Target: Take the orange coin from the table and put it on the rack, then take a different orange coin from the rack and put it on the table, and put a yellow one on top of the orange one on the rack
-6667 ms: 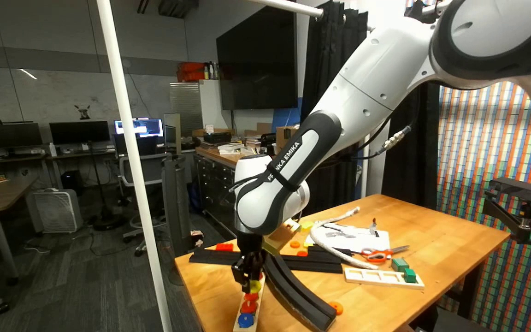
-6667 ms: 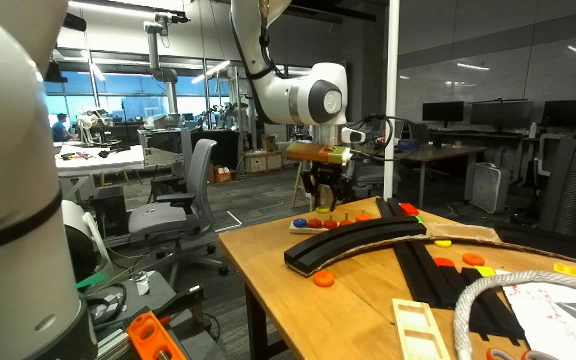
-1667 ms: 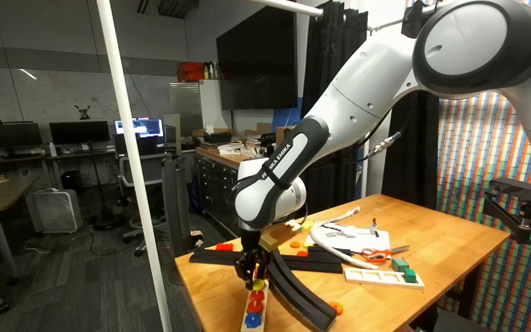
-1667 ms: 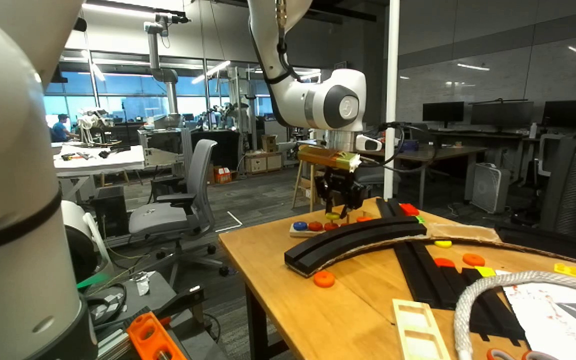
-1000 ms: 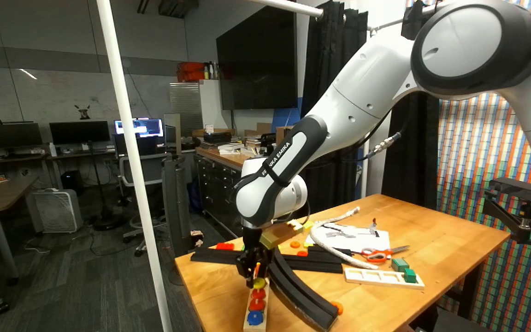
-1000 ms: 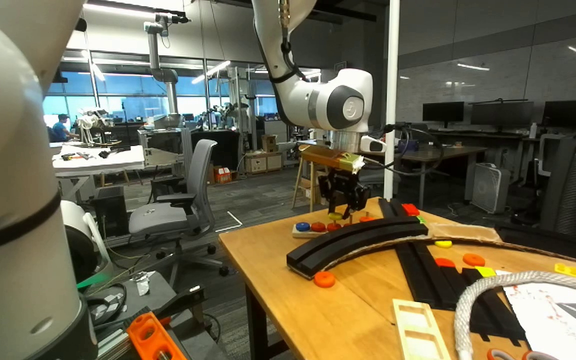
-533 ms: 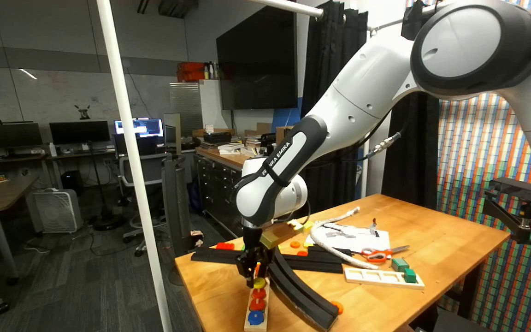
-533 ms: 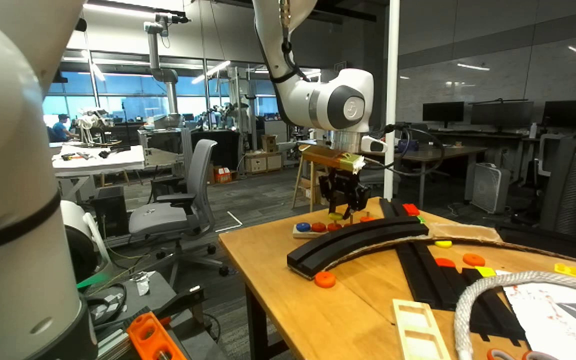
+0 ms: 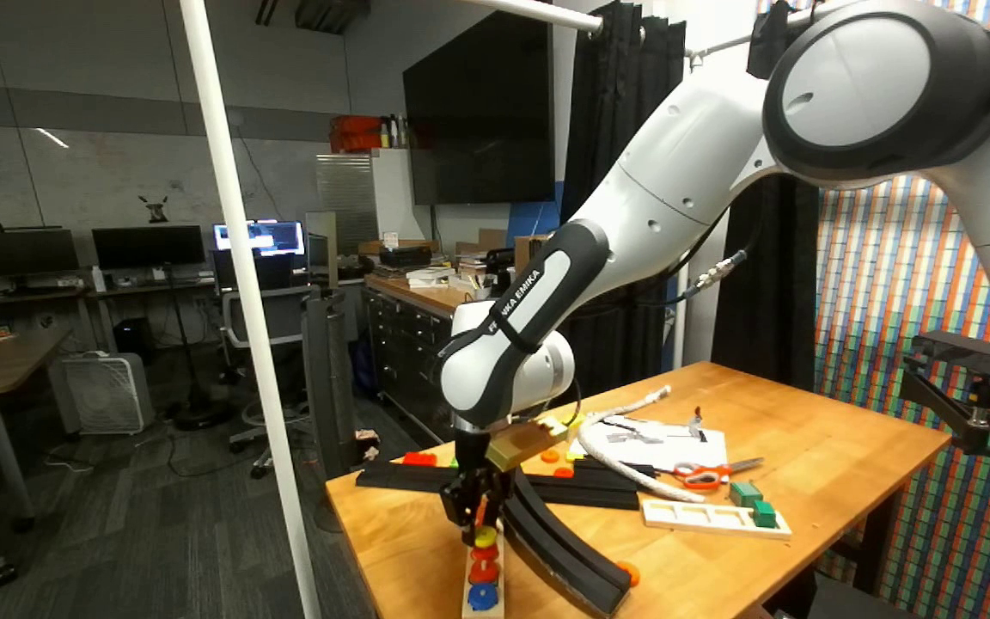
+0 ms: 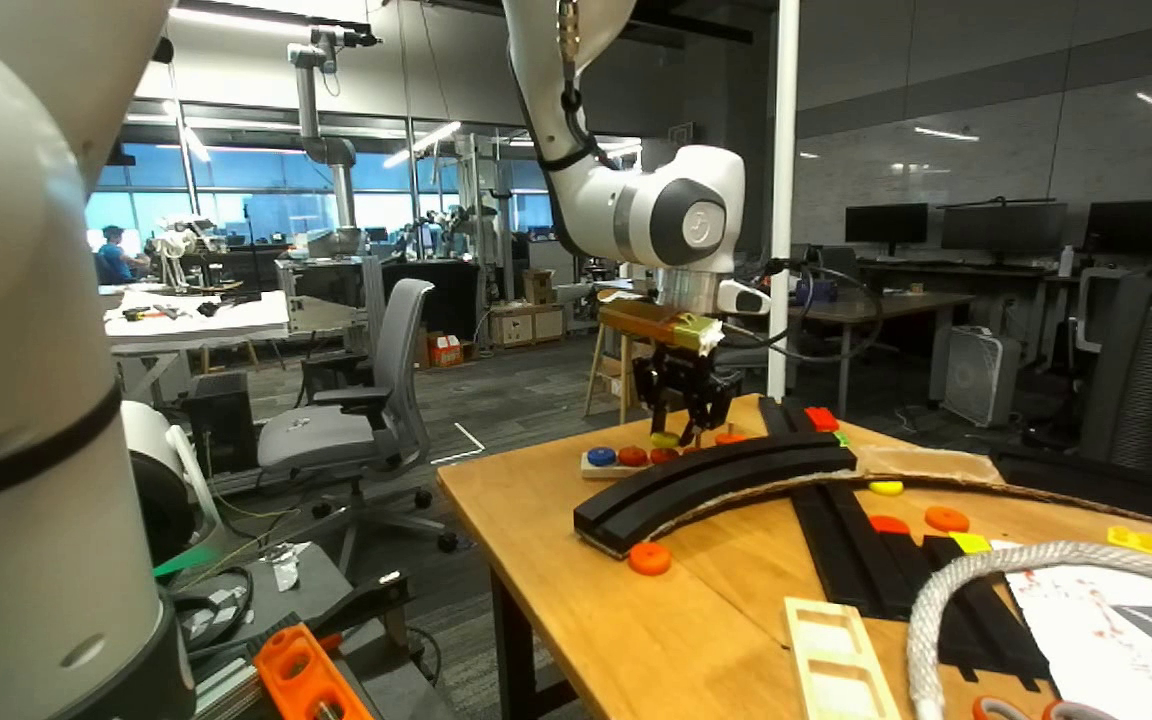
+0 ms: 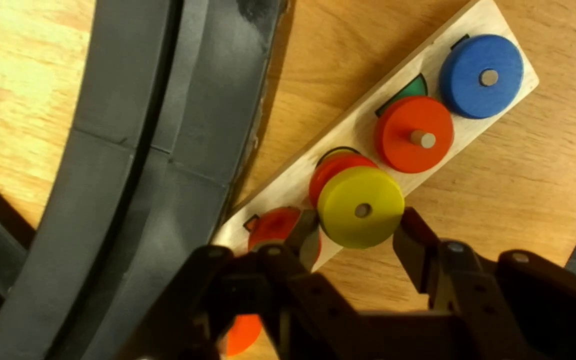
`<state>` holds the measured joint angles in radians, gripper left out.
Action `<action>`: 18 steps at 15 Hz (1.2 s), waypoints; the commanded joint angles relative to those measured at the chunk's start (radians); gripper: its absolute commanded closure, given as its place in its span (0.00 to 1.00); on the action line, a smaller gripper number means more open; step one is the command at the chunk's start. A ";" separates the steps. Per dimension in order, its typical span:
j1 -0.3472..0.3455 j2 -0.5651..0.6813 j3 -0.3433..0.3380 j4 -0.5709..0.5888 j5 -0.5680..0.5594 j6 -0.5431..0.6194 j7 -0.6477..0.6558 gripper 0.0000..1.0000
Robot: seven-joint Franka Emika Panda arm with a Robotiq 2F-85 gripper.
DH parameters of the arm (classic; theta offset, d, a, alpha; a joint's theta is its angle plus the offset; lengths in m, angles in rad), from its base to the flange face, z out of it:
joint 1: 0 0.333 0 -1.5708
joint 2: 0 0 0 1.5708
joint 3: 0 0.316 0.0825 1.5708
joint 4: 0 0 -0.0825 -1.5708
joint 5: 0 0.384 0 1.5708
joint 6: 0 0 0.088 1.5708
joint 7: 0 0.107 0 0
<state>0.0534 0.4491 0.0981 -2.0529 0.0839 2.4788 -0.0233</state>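
While the curved black track lies to the left of the gripper in the wrist view, an orange disc shows partly past the gripper's body, below and left of the fingertips; what it rests on is hidden. Next along, a red disc on the pegged wooden rack sits partly behind the fingertip on the left there. The gripper holds a yellow disc tight, a fingertip at either edge, over another red disc on the rack; whether the two discs touch, I cannot tell. Up and to the right of the gripper, a third red disc and then a blue disc each sit around a peg. In an exterior view, an orange disc lies on the table, nearer the camera than the gripper and just beside the track's end, and another orange disc lies well to the right of the gripper.
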 commanded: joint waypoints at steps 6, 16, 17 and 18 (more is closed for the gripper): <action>0.005 0.004 -0.002 -0.011 0.022 -0.009 0.026 0.23; 0.083 -0.128 -0.079 -0.081 -0.055 -0.061 0.302 0.00; 0.094 -0.157 -0.087 -0.095 -0.072 -0.069 0.343 0.01; 0.106 -0.190 -0.094 -0.112 -0.091 -0.075 0.388 0.00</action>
<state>0.1134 0.3795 0.0374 -2.0963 0.0420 2.4355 0.2423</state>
